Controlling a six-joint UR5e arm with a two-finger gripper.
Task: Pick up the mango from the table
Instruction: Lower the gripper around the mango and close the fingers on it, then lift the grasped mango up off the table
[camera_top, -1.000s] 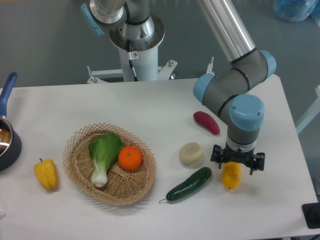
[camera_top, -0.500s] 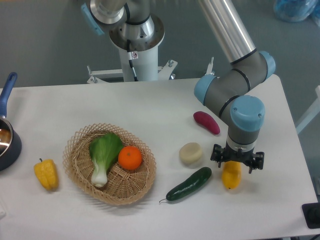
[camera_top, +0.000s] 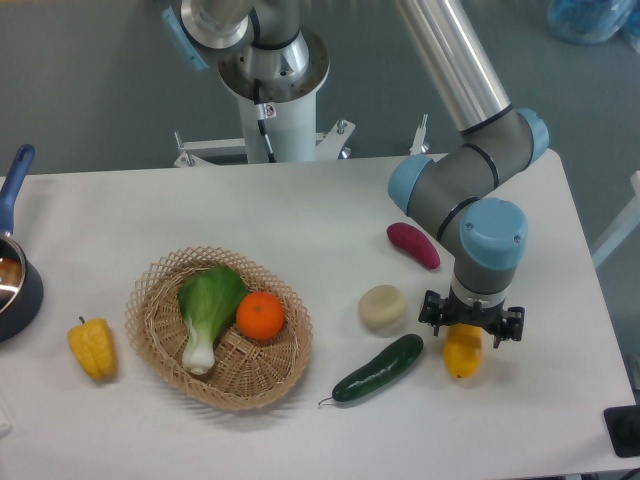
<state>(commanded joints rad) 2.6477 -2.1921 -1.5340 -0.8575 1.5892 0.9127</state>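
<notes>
— How is the gripper (camera_top: 467, 336) set, and what is it doing?

— It is pointed straight down over the mango (camera_top: 462, 353), whose upper end is covered by the gripper body. The jaws are seen as dark brackets on either side of the fruit. Whether they are pressed against the skin or merely standing around it cannot be told from this view.

— Where is the mango itself?

— It is seen near the right front part of the table (camera_top: 300, 210), with its lower end showing below the gripper. It is resting on the surface and has not been raised off it.

— Why such a vertical approach?

— The fruit is elongated and smooth, so it is probably being straddled across its narrow width, where a firmer hold can be had.

— What lies around it?

— A cucumber (camera_top: 379, 369) is placed just beside it on the left, apart from it. A pale round item (camera_top: 381, 306) and a reddish sweet potato (camera_top: 414, 245) are found farther back. Well apart to the left, a wicker basket (camera_top: 166, 350) holds a leafy green (camera_top: 207, 305) and an orange (camera_top: 260, 315), and a yellow bell pepper (camera_top: 92, 348) lies beyond it.

— Any risk?

— The cucumber could be nudged if the lift is not kept straight.
</notes>
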